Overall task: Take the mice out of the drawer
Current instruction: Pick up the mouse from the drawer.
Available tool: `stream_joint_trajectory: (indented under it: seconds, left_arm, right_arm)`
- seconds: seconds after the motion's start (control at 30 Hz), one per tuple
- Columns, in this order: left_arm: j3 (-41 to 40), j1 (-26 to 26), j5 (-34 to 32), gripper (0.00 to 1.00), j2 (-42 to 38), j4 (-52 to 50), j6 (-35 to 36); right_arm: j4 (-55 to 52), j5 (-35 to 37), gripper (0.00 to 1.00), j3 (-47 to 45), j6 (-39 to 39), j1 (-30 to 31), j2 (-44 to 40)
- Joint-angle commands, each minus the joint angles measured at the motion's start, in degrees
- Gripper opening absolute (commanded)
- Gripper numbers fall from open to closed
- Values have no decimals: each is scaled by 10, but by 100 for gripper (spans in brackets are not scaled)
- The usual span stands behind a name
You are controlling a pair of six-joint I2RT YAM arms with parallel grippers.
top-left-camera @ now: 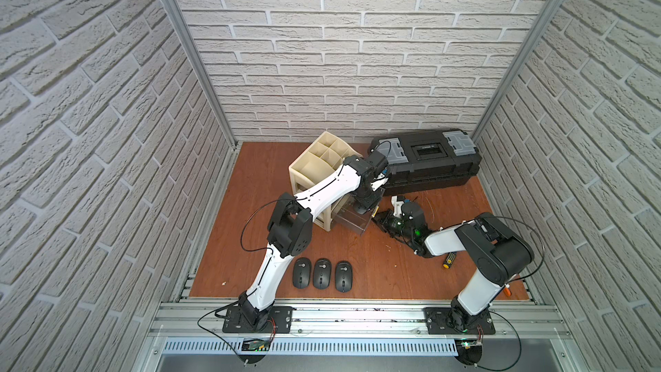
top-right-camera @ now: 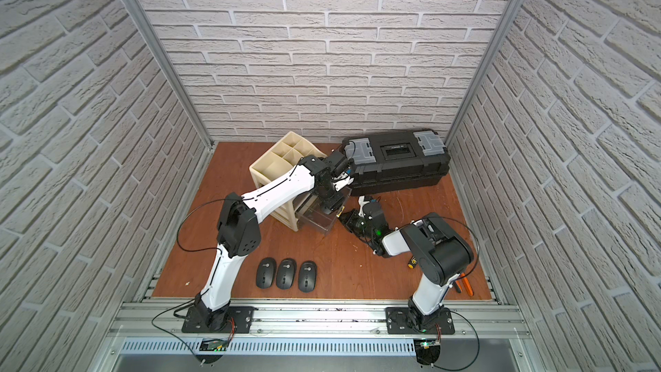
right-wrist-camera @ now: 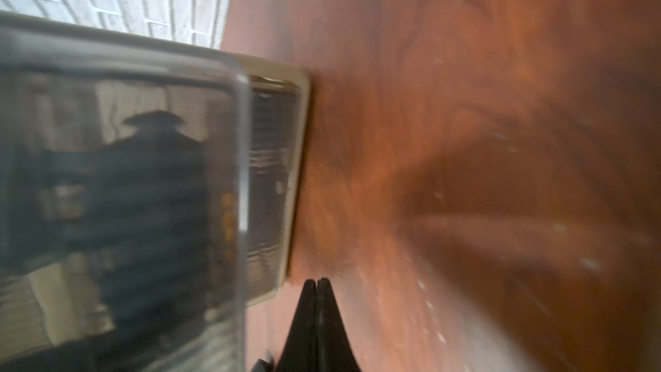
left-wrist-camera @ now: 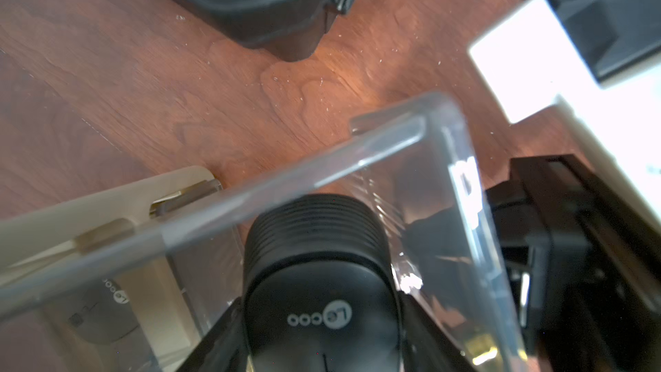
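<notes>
Left gripper (left-wrist-camera: 318, 347) clasps a mouse (left-wrist-camera: 318, 273) in the clear drawer (left-wrist-camera: 357, 161), right gripper (right-wrist-camera: 316, 291) clenched empty; next, probably lift it over the rim.

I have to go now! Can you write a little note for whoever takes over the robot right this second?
Left hand: closed on a mouse in the open clear drawer.
Right hand: shut, empty, low beside the drawer's front.
Done: three mice lie in a row on the table, near the left arm's base.
Left: lift the held mouse out. Another mouse shows through the drawer's clear wall. Whether there are more, I cannot see.
</notes>
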Motion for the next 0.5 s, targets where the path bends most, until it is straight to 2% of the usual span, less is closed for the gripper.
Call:
stream_joint_trajectory:
  seconds: [0.0,0.23,0.47]
  left_arm:
    - [-16,0,-3,55,-3,-26,1]
    - [-17,0,-10,68,4,-29,-1]
    - [-24,0,-10,77,11,-19,-9]
  right_arm:
    - [143,-27,3,1,29,4,13]
    - [239,-44,3,0,57,5,43]
    - [237,-46,3,3,56,11,44]
